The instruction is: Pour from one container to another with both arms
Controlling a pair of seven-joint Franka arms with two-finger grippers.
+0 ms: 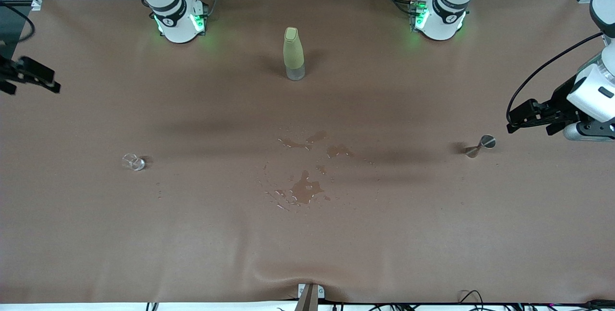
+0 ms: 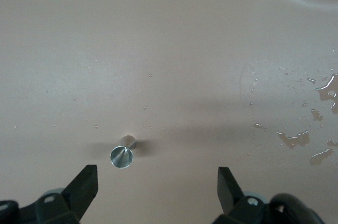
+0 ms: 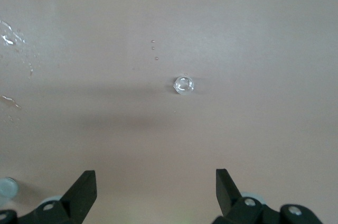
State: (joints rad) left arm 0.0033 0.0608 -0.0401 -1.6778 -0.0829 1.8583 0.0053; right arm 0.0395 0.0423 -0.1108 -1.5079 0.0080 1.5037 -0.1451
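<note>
The tiny clear faceted glass cup (image 1: 133, 161) stands alone on the brown-covered counter (image 1: 192, 234) toward the right arm's end, and the small silvery hourglass-shaped metal jigger (image 1: 480, 146) stands toward the left arm's end, well apart, so each arm has one vessel on its own side. The right end effector (image 3: 156, 192) hangs over bare counter short of the cup, fingers spread and holding nothing. The left end effector (image 2: 158, 192) hovers near the jigger, likewise released and empty. Between the vessels lie wet puddles (image 1: 305, 190) (likely spilled liquid). A tall pale yellow-green bottle (image 1: 293, 54) stands upright, farther from the front camera, between the arm bases.
</note>
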